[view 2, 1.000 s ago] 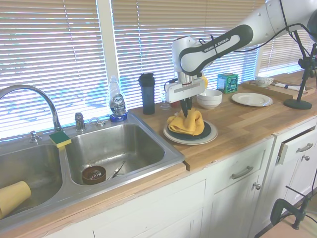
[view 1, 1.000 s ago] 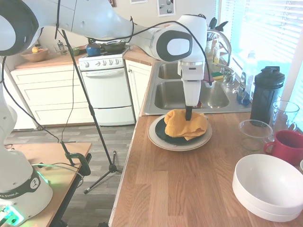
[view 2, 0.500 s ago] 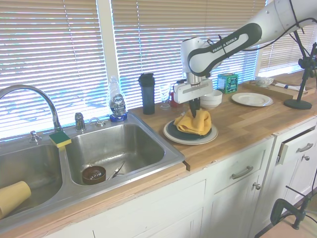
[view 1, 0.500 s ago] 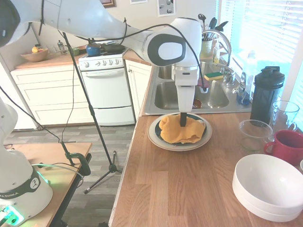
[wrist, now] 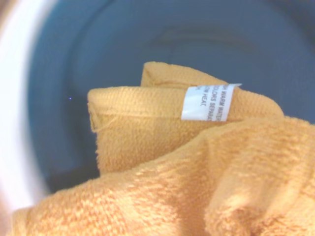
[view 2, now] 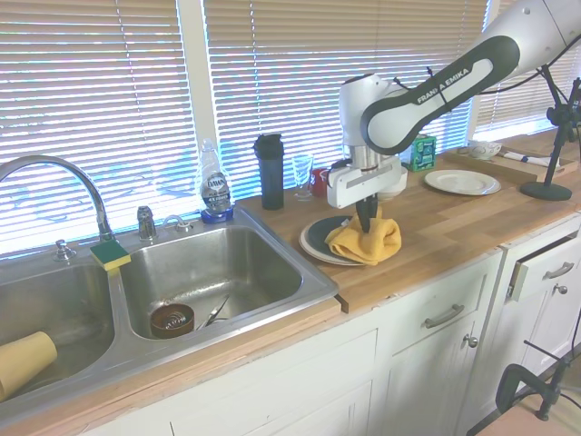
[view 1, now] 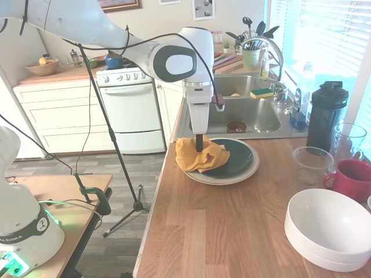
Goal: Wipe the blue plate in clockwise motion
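Round glossy dark teal-blue plate [view 1: 235, 157] largely uncovered; crumpled orange terry cloth [view 1: 196, 155], clenched by gripper [view 1: 199, 143], dragged to counter-edge rim.

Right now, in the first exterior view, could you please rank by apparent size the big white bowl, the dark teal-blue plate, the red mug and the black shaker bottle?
1. Big white bowl, though nearest the camera.
2. Dark teal-blue plate, partly under the orange cloth.
3. Black shaker bottle.
4. Red mug.
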Robot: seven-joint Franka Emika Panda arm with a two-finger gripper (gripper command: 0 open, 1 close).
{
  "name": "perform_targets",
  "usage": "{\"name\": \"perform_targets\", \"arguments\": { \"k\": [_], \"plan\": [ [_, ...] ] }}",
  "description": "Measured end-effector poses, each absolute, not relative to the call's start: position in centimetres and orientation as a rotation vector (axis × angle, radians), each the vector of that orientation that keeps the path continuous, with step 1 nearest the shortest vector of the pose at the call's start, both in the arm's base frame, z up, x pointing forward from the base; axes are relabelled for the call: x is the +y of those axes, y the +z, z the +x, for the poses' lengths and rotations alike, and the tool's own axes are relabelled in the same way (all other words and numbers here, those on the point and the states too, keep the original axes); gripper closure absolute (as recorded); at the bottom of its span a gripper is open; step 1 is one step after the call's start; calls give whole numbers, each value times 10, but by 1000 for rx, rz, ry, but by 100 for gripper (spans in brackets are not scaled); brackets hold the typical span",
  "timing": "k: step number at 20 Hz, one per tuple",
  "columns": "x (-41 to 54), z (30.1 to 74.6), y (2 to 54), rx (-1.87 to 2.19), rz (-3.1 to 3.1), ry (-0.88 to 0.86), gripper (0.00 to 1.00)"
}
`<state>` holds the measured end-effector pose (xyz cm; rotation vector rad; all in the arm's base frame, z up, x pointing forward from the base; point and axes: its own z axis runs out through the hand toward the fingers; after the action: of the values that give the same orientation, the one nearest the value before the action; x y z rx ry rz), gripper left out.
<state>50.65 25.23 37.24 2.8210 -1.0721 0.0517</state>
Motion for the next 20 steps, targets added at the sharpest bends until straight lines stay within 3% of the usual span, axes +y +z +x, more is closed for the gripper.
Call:
{"name": "perform_targets", "arguments": {
  "k": [7, 20],
  "plan": [
    [286, 508, 373, -1040, 2837, 76, 100],
    [259, 604, 373, -1210, 2765, 76, 100]
  ]
}}
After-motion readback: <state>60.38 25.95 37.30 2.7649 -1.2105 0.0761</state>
